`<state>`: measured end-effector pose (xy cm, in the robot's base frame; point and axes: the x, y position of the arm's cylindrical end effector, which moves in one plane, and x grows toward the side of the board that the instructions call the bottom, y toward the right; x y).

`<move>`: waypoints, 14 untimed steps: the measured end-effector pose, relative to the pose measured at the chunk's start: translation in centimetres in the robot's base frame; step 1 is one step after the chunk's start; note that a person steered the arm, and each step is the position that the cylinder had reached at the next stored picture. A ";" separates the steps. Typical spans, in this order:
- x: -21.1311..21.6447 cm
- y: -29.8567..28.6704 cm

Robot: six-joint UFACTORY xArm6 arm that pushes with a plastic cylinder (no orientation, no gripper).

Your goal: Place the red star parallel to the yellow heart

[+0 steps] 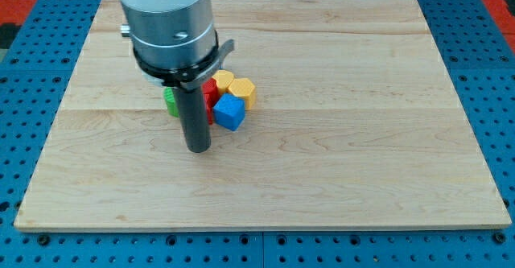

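Red star sits in the cluster left of the board's centre, mostly hidden behind the rod, so you can't make out its shape.

Nearest you, my tip rests on the wooden board, below the cluster and at the view's lower left of the blue cube. You'll see no gripper; the arm ends in the plain dark rod.

Next comes the blue cube, touching the red block's right side. On the rod's left, a green block peeks out, shape unclear.

Farther back, a yellow hexagon sits just above the cube, with the yellow heart beside it at the view's upper left, touching the red block.
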<state>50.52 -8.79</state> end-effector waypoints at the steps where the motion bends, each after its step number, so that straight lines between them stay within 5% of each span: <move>1: -0.1 -0.7; 9: -20.4 6.7; 10: -19.6 9.3; 13: -3.4 14.1; 14: -2.0 8.5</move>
<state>48.57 -0.29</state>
